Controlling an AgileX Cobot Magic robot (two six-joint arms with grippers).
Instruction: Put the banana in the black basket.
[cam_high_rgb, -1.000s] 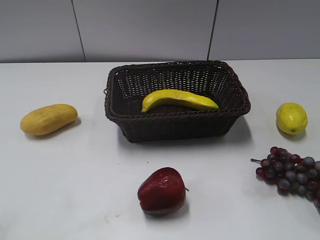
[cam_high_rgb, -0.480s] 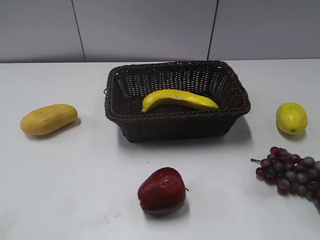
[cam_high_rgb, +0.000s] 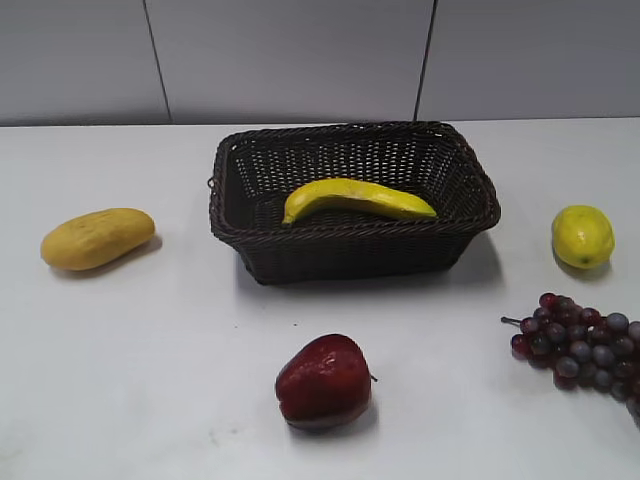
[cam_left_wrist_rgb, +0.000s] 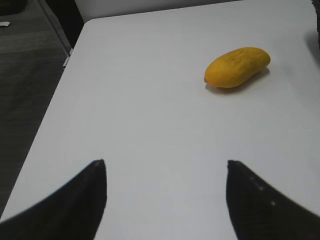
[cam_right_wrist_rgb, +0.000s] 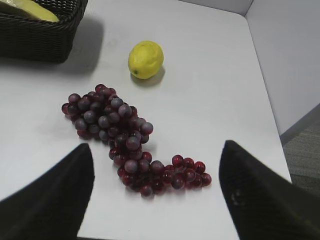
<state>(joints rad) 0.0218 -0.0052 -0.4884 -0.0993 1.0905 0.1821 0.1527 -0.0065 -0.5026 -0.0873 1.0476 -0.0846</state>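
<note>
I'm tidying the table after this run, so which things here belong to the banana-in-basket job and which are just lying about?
Belong to the job:
banana, lying inside the basket
black basket

Just lying about:
yellow-orange oval fruit
lemon
red apple
grapes

We find no readable text, label, brand, number or sign in any of the three views; neither the fruits, the basket, the table nor the wall panels carry lettering we can make out.
</note>
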